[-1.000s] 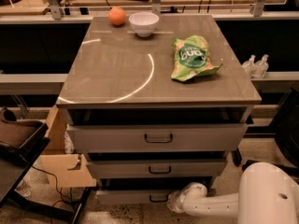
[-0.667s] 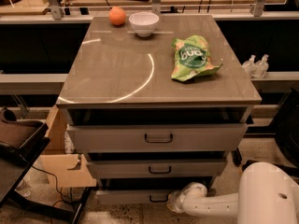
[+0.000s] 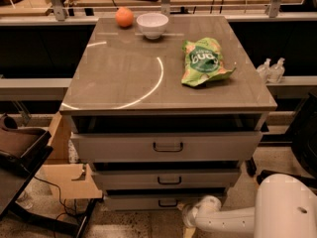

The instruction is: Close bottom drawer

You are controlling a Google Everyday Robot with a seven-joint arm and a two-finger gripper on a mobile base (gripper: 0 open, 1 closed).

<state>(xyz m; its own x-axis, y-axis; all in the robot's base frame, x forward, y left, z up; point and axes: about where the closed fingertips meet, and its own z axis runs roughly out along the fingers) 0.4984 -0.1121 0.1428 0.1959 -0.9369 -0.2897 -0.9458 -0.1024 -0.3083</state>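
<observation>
Bottom drawer [image 3: 133, 203]: lowest of three grey fronts, dark gap above it, small loop handle [image 3: 168, 203] hard to make out | gripper [image 3: 187, 221]: low by drawer's right front, partly cut off at bottom edge, grip state cannot be told | white arm [image 3: 228, 220] trailing right

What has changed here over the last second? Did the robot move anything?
Yes, the bottom drawer has been pushed in a little. The gripper stays low in front of the bottom drawer, just right of its handle. The two drawers above that one have not moved. The orange, white bowl and green bag on top lie as before.
</observation>
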